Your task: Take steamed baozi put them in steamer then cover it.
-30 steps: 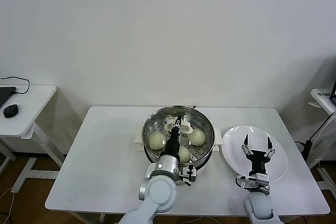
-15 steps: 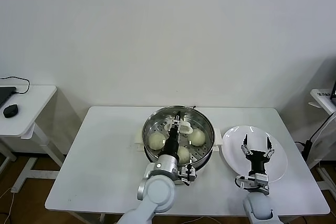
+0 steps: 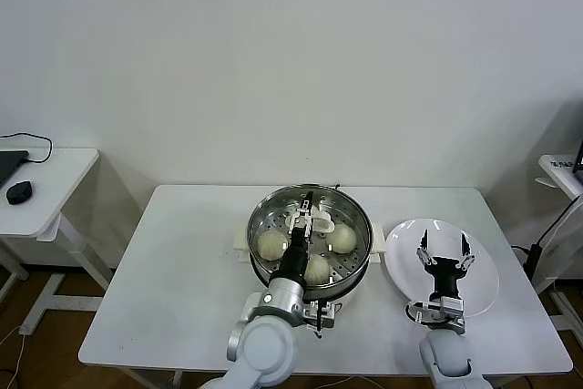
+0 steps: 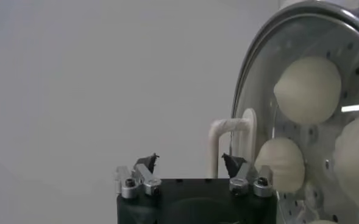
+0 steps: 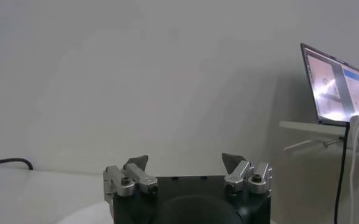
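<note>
With the clear glass metal-rimmed cover (image 3: 310, 234) seated on the shiny round steel steamer (image 3: 258, 248), left gripper (image 3: 307, 209) fingers stand wide off its cream handle (image 4: 228, 143); right gripper (image 3: 444, 255) idles wide over the white plate (image 3: 483, 272).

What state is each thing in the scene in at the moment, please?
Steamer: covered, holding the buns.
Lid: seated on the steamer, released.
Buns: inside, under the lid.
Plate: bare.
Left gripper: open, at the lid handle.
Right gripper: open, over the plate.
</note>
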Robot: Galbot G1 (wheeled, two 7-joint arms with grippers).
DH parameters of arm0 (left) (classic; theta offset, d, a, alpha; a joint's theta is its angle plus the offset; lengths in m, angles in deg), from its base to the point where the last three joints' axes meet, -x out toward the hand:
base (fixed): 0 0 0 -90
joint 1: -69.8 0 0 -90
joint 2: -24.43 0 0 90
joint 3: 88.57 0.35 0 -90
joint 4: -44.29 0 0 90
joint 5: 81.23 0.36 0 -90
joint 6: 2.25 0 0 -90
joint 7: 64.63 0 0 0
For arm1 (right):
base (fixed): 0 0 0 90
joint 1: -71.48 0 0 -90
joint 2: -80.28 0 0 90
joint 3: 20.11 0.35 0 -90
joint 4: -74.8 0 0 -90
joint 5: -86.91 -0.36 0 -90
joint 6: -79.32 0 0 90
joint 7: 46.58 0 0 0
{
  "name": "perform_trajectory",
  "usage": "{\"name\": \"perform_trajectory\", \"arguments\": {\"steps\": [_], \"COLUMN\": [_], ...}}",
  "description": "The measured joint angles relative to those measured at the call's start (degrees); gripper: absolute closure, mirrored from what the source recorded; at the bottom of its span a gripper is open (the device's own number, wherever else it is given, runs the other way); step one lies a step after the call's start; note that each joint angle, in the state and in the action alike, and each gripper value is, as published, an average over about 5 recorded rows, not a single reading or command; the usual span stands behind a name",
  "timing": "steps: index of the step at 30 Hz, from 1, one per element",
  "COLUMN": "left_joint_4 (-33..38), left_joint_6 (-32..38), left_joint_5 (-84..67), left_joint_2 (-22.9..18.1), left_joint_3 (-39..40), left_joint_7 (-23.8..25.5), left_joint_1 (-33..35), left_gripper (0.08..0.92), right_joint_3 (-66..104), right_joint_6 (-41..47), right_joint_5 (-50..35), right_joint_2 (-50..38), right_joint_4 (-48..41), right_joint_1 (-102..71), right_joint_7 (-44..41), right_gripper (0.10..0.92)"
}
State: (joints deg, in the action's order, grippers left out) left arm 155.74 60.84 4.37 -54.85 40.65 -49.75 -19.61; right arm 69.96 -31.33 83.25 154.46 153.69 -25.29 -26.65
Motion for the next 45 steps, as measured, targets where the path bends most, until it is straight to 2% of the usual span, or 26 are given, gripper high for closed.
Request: {"name": "perform_trajectory", "arguments": {"steps": [12,19,26,30,37,45], "left_joint_4": [7.8,10.3,6.3,2.5,-2.7,-6.2], "left_joint_6": [-0.7,1.2,8.3,14.1,22.2,27.9], "left_joint_5": [-7.4,-22.3,-44.8,-58.0,-74.1,-81.2], "left_joint_2": [6.2,8.5,8.7,8.7,7.6,6.8], "left_joint_3": [-2.8,-10.0,-21.1,-26.3,-31.4,-34.1], "left_joint_7": [0.8,-4.8,-12.6,-15.0,-16.1,-15.2], "left_joint_1": [2.8,2.7,3.0,3.7,5.6,8.0], "left_gripper": [0.177,0.177,0.177,0.177,0.177,0.177], "right_joint_3": [-0.1,-1.7,-2.6,-2.8,-3.8,-4.4], "right_joint_6": [0.0,1.4,2.7,3.3,3.4,3.2], "right_joint_5": [-1.6,-5.0,-8.7,-10.6,-12.8,-13.6], "right_joint_2": [-1.1,-2.8,-4.6,-5.3,-5.7,-5.6], "right_joint_4": [0.8,2.6,3.9,4.3,4.4,5.1], "right_joint_1": [0.2,-1.0,-1.9,-2.5,-3.7,-5.2], "right_joint_7": [-1.0,-2.9,-5.1,-6.7,-8.8,-9.7], "right_gripper": [0.203,0.203,0.203,0.203,0.203,0.203]}}
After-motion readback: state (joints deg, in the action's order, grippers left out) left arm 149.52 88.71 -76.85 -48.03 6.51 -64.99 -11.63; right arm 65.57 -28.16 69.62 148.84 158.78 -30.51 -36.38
